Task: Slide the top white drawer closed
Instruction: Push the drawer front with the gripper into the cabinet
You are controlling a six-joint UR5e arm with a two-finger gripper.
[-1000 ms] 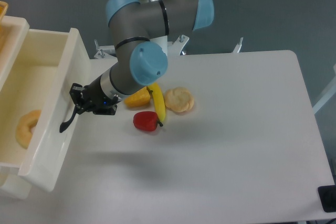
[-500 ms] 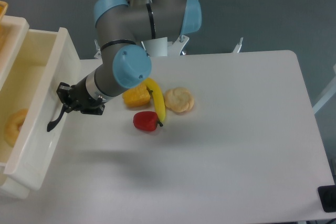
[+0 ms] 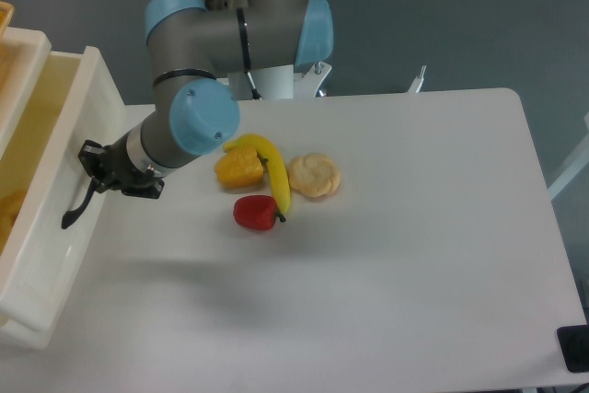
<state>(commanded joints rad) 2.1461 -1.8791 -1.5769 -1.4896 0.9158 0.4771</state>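
The top white drawer point(image 3: 57, 255) juts out at the left edge of the table, a deep cream box with a black arched handle point(image 3: 77, 204) on its front panel. My gripper point(image 3: 92, 165) presses against that front panel right at the handle's upper end, its black fingers close together; whether they clamp the handle is not visible. A pale yellow object shows faintly inside the drawer at the far left edge.
Beside the arm lie an orange-yellow fruit point(image 3: 239, 170), a banana point(image 3: 269, 168), a red fruit point(image 3: 256, 213) and a pale round bun-like piece point(image 3: 315, 175). The white cabinet body point(image 3: 20, 52) stands at the top left. A black object point(image 3: 574, 349) sits at the bottom right corner.
The gripper has travelled left, and the drawer has slid left with it, further into the cabinet. Less of the drawer's inside shows now. The fruits have stayed put.
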